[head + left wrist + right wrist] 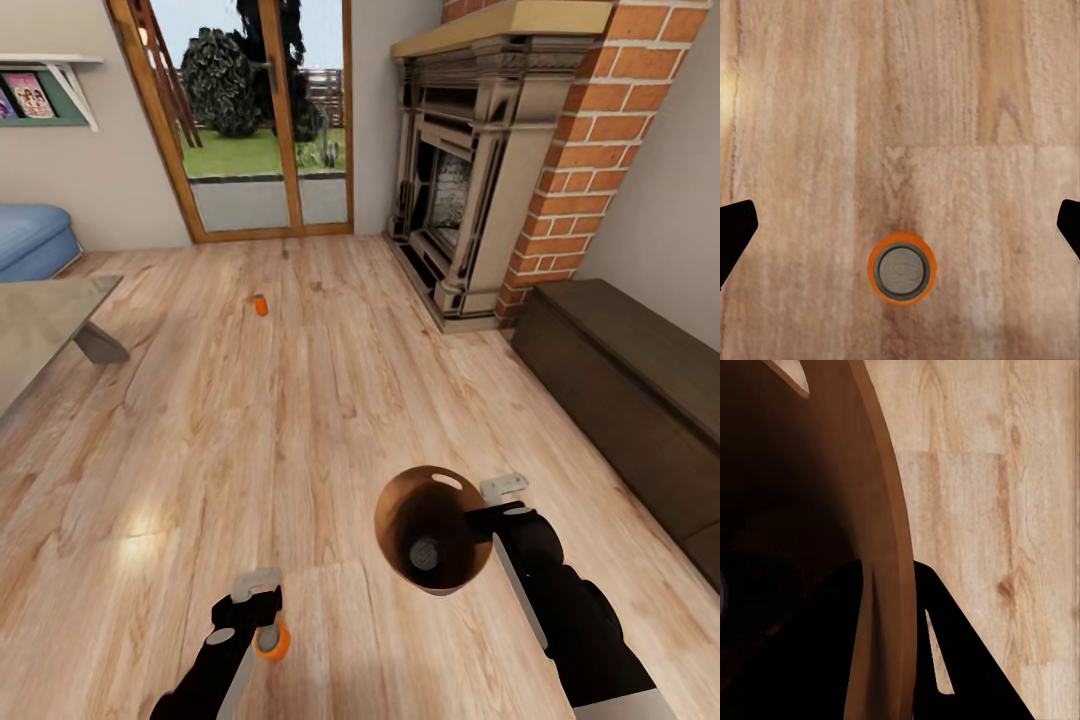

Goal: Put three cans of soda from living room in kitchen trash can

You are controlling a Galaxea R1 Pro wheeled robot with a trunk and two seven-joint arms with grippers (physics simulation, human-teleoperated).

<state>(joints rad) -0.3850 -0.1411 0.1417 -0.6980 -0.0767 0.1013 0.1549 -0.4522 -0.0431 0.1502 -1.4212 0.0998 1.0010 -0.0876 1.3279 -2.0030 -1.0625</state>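
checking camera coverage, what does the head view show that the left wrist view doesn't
Head view alone: the trash can gripped at its rim by the right hand, a can lying inside it, a far soda can on the floor, the fireplace and glass doors. Left wrist view alone: the near can's grey top between the open fingers. Both share: that soda can and the wood floor.

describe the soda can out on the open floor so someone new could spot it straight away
Start at the wood-framed glass doors on the far wall, then come down onto the plank floor before them. The soda can stands there alone, small and orange. Its neighbours differ: another can sits by the left tool, and one lies inside the bin.
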